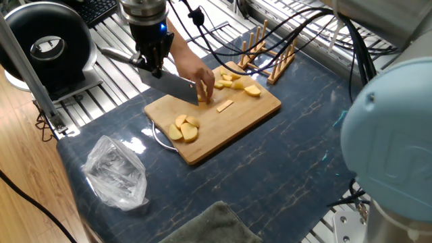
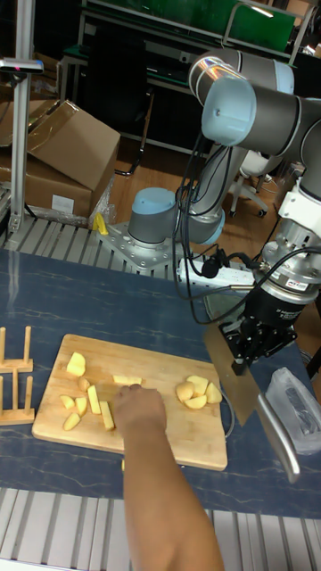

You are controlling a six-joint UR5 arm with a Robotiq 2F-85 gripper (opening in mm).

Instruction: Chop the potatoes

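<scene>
Wood floor [image 1: 20, 196]; cardboard boxes [image 2: 62, 156] behind table.

Place: robotics lab or workshop, not a kitchen.
Base: slotted aluminium rails [image 1: 118, 67] under a dark marbled tabletop [image 1: 297, 148].
Wiring: black cables [image 1: 317, 30] looping over the far side.
Storage: cardboard boxes [image 2: 67, 147] on a wooden floor, far left.
Furniture: dark metal shelving [image 2: 134, 36] behind.
</scene>
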